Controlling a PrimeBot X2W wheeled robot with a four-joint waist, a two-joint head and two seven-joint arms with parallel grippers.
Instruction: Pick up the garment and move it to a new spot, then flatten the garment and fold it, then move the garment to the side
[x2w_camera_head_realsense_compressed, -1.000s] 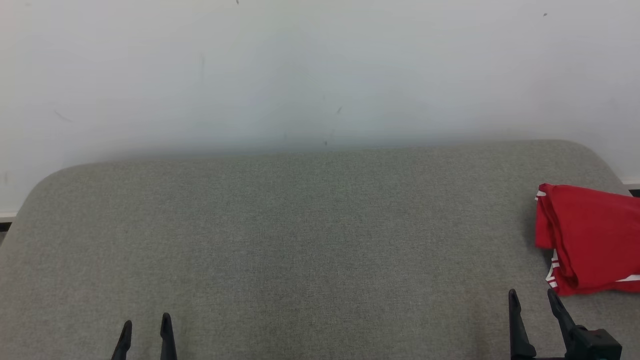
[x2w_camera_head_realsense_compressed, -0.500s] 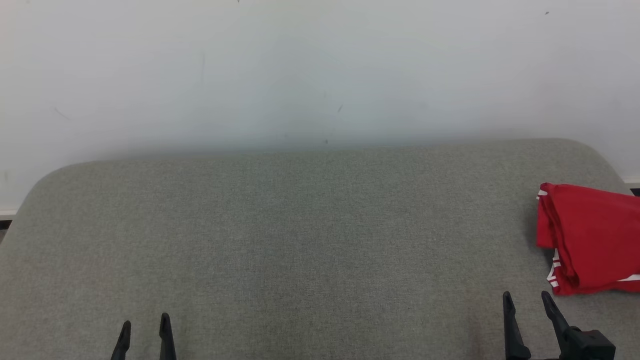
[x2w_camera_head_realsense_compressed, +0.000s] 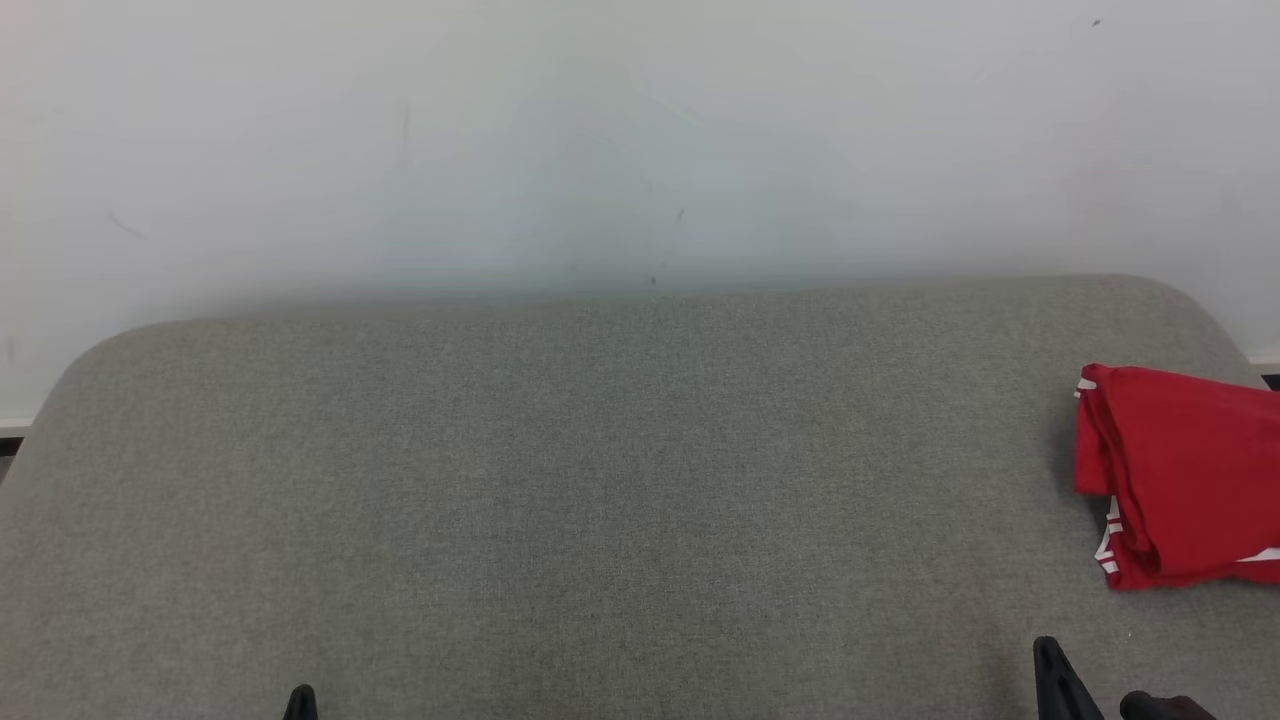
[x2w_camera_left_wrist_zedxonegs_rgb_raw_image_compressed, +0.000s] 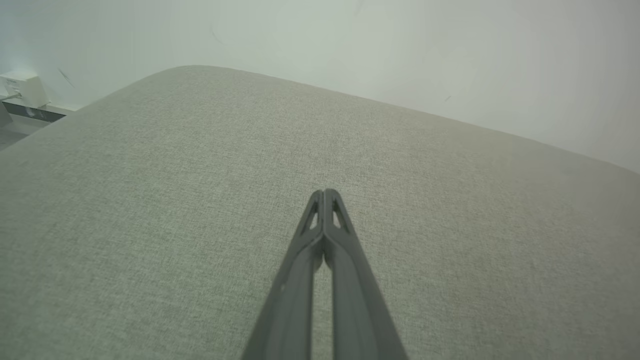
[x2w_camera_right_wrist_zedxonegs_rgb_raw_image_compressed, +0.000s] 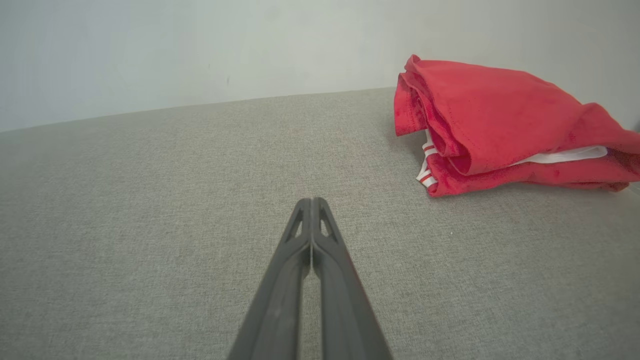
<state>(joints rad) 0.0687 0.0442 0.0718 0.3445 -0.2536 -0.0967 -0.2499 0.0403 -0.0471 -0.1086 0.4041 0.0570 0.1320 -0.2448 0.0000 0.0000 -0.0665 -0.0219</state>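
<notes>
Garment (x2w_camera_head_realsense_compressed: 1180, 480) lies folded in a red bundle at the right end of the grey surface (x2w_camera_head_realsense_compressed: 600, 480), white trim showing at the fold. I judge the fold and the move aside done, with nothing left but parking the arms. My right gripper (x2w_camera_right_wrist_zedxonegs_rgb_raw_image_compressed: 311, 200), jaws pressed together on nothing, is near it but apart. My left gripper (x2w_camera_left_wrist_zedxonegs_rgb_raw_image_compressed: 325, 192), likewise closed and empty, is well away over bare fabric.
</notes>
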